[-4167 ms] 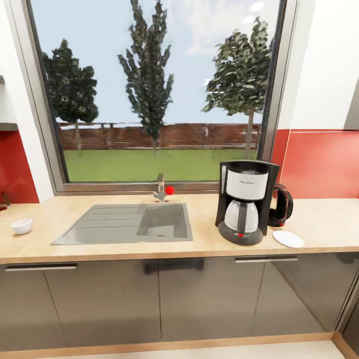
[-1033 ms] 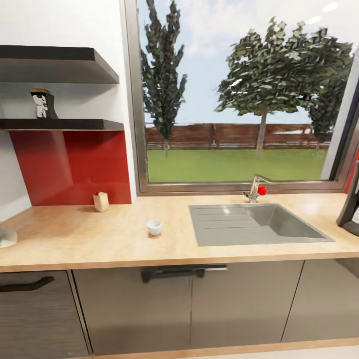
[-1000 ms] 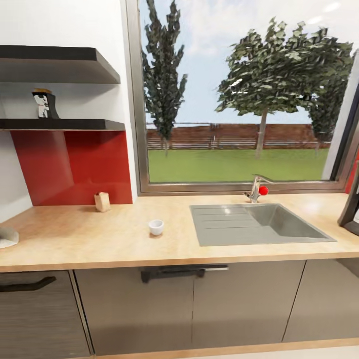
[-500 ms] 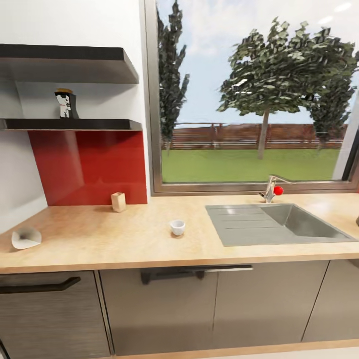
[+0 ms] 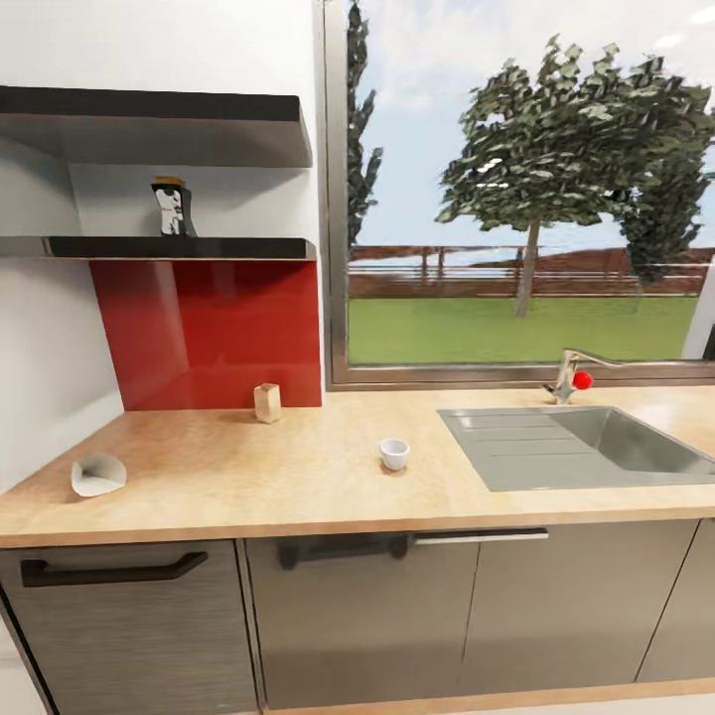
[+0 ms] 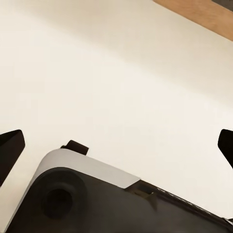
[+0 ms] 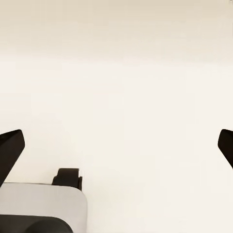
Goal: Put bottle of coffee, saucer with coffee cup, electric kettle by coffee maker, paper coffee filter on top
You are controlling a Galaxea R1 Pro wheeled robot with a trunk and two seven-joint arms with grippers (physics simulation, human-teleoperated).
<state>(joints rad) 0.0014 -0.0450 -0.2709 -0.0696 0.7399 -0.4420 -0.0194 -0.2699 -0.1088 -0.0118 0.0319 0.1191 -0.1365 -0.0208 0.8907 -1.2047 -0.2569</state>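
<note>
From the head camera I count two boards of the kitchen shelf (image 5: 149,246) at the far left against the white wall, and one bottle of coffee (image 5: 172,207) standing upright on the lower board, gold cap up. Below it runs the red splashback (image 5: 218,333). On the worktop (image 5: 298,477) at the near left lies one paper coffee filter (image 5: 97,475), a white cone tipped on its side. Further right and farther back, one small tan block (image 5: 266,402) stands against the splashback. Right of that, toward the middle, sits one white coffee cup (image 5: 394,454), upright and well apart from the filter. Next comes one grey sink (image 5: 576,447) with one tap (image 5: 571,374) bearing a red knob, under the window (image 5: 526,189). Grey cabinets (image 5: 357,616) run beneath, with two handles that I can count.

On the left wrist camera my left pincer (image 6: 116,145) stands wide, its two dark fingertips at opposite edges over pale floor. The right pincer (image 7: 116,148) is equally wide on its own wrist camera, gripping nothing.
</note>
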